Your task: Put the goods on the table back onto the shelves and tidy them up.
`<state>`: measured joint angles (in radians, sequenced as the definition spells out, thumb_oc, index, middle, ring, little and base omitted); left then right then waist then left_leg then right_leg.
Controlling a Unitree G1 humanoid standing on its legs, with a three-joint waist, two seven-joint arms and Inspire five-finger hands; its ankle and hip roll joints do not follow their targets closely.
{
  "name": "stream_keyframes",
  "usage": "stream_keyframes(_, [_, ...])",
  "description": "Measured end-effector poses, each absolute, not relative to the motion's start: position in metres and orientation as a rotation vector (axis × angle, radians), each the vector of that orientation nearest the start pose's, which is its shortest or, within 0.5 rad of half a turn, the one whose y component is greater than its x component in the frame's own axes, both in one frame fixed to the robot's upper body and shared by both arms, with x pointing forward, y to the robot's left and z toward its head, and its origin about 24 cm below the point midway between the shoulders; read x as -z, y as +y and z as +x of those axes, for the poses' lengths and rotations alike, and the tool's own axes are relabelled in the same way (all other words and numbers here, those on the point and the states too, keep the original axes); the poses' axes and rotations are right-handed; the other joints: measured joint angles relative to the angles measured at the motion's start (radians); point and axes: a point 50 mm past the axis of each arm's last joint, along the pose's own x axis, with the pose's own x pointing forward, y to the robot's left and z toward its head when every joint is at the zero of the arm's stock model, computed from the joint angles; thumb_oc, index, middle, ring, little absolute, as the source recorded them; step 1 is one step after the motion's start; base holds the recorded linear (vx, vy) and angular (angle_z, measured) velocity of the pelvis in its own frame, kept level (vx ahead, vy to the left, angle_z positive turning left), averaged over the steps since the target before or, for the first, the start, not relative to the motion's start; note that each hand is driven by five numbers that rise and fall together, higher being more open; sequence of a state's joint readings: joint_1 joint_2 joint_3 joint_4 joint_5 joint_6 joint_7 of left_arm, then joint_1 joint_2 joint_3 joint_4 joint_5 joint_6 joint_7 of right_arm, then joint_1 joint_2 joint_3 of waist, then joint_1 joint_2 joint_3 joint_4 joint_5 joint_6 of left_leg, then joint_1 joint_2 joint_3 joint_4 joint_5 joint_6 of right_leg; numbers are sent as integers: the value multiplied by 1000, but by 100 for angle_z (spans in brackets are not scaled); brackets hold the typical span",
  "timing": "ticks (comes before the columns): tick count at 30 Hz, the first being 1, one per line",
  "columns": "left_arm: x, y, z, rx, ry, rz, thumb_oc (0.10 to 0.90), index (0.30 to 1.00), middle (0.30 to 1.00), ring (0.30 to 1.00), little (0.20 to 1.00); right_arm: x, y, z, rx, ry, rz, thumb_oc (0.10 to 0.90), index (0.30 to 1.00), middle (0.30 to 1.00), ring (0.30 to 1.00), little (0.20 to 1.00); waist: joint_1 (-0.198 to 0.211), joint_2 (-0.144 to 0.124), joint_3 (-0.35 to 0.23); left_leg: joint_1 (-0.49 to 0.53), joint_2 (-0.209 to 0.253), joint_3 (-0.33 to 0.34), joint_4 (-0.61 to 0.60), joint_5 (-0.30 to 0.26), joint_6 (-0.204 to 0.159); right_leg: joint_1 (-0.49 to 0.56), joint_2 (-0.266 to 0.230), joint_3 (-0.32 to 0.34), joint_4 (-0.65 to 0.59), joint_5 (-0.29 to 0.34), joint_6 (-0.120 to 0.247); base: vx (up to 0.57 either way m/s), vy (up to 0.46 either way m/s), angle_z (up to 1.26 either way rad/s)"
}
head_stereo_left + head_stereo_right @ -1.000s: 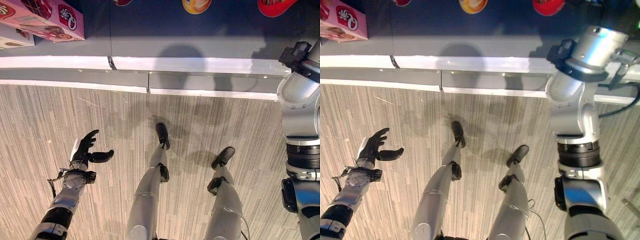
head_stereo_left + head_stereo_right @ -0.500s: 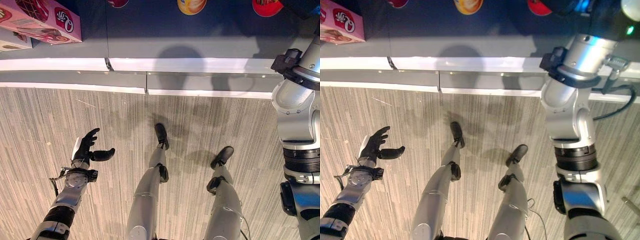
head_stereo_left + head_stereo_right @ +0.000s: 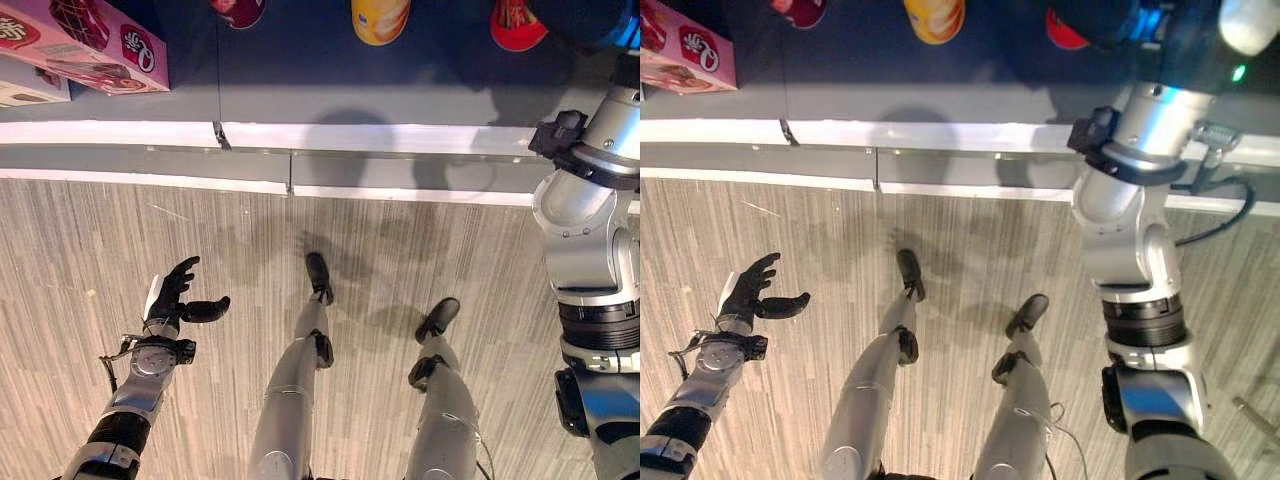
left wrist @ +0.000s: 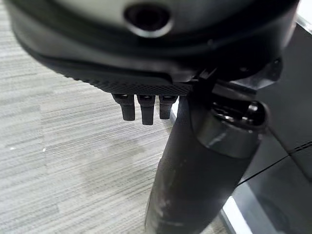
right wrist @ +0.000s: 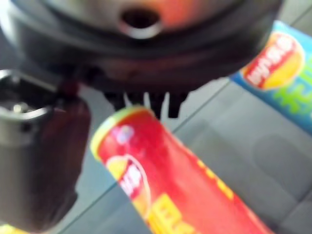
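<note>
My right arm [image 3: 1130, 230] reaches up to the dark shelf [image 3: 300, 70] at the upper right. In the right wrist view my right hand [image 5: 146, 48] hovers with straight fingers just over a red chip tube [image 5: 175, 195] standing on the grey shelf board; the thumb [image 5: 39, 161] stands beside the tube, apart from it. A blue and green chip tube stands close by. From above, the ends of a red tube [image 3: 515, 22], a yellow tube [image 3: 380, 18] and a dark red one [image 3: 237, 10] show on the shelf. My left hand [image 3: 172, 300] hangs open over the floor, holding nothing.
Pink boxes [image 3: 90, 40] stand at the shelf's left end. The shelf's white front ledge [image 3: 350, 137] runs across ahead of me, with a seam near its middle. Striped grey flooring [image 3: 80, 250] stretches in front of the shelf.
My right arm has stretched further up and in toward the shelf. The view has tipped a little, showing more of the tubes. The left hand has held still.
</note>
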<state>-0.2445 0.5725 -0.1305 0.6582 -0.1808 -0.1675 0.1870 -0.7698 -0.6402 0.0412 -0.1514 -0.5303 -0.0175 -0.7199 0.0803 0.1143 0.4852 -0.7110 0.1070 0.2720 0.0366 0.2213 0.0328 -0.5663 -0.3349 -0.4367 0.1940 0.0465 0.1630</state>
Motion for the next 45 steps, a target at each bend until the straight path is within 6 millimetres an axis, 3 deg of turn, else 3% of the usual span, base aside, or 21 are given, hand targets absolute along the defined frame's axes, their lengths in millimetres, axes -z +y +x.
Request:
stream_keyframes(7, [-15,293,278,-255,218,461,800,900,900,900,900,-317,-182,262,706,-1349,-683,800,900,900,900,900,-12,-39,-11,58,19,15,-24,11,-14,67,35,2,-78,35,-6,7,-23,-9])
stream_keyframes(10, [-4,297,272,-282,264,446,800,900,900,900,900,-287,-175,265,626,-1275,-652,800,900,900,900,900,-14,-74,-41,101,33,29,-55,18,-29,102,56,6,-117,41,-8,46,-9,-18])
stream_keyframes(14, [27,288,259,-292,390,410,800,900,900,900,900,-253,-165,253,468,-1183,-640,800,900,900,900,900,-24,-89,-50,201,39,54,-105,31,-45,184,78,14,-165,59,-14,73,7,-18])
stream_keyframes(17, [40,291,244,-302,445,409,800,900,900,900,900,-232,-155,252,339,-1113,-617,800,900,900,900,900,-34,-134,-101,233,49,77,-116,25,-59,203,92,32,-187,60,-14,111,31,-18])
stream_keyframes(19, [50,288,239,-306,486,395,800,900,900,900,900,-214,-152,250,228,-1017,-545,800,900,900,900,900,-45,-148,-112,282,50,78,-124,23,-64,254,96,31,-195,61,-16,76,34,-3])
stream_keyframes(22, [61,289,226,-299,541,420,800,900,900,900,900,-185,-149,247,71,-854,-452,800,900,900,900,900,-69,-180,-187,302,53,88,-125,10,-79,274,101,36,-218,61,-16,103,46,-8])
stream_keyframes(25, [72,290,217,-310,602,412,800,900,900,900,900,-162,-153,239,-77,-707,-349,800,900,900,900,900,-79,-186,-194,370,54,101,-125,-6,-88,332,101,47,-218,61,-16,67,28,-11])
stream_keyframes(27, [86,294,195,-308,680,435,800,900,900,900,900,-133,-160,228,-185,-533,-265,800,900,900,900,900,-108,-190,-259,391,57,111,-129,-33,-108,348,101,60,-230,60,-15,97,30,-16])
stream_keyframes(33, [104,291,171,-269,785,418,800,900,900,900,900,-86,-181,205,-342,-225,-102,800,900,900,900,900,-155,-198,-337,451,64,128,-132,-53,-113,399,106,61,-234,60,-15,65,2,-8])
stream_keyframes(35, [114,288,158,-251,850,398,800,900,900,900,900,-56,-195,181,-384,-36,21,800,900,900,900,900,-179,-201,-400,488,79,130,-132,-67,-111,420,115,63,-211,60,-15,86,2,-10])
stream_keyframes(37, [116,284,157,-218,856,398,800,900,900,900,900,-35,-204,170,-400,80,101,800,900,900,900,900,-195,-210,-432,501,85,131,-132,-76,-114,423,117,73,-195,60,-15,106,1,-3])
stream_keyframes(38, [117,283,156,-193,864,390,800,900,900,900,900,-14,-213,162,-390,190,123,800,900,900,900,900,-201,-221,-447,525,85,131,-132,-80,-115,449,117,73,-196,60,-15,97,0,2])
stream_keyframes(41, [124,275,146,-131,899,386,800,900,900,900,900,47,-238,126,-296,526,125,800,900,900,900,900,-198,-211,-495,561,87,129,-132,-86,-116,471,116,82,-168,59,-14,60,5,2])
stream_keyframes(42, [125,271,146,-113,901,375,800,900,900,900,900,71,-241,104,-254,653,134,800,900,900,900,900,-201,-202,-497,565,86,131,-132,-95,-107,471,112,83,-162,58,-12,99,11,2])
stream_keyframes(44, [127,269,144,-106,911,367,800,900,900,900,900,113,-233,81,-111,796,202,800,900,900,900,900,-195,-197,-498,579,85,135,-132,-97,-110,485,114,83,-168,56,-10,75,20,-10])
stream_keyframes(45, [130,263,142,-93,919,355,800,900,900,900,900,148,-220,65,20,994,225,800,900,900,900,900,-194,-183,-505,600,84,147,-133,-102,-117,497,113,86,-170,53,-6,51,18,-19])
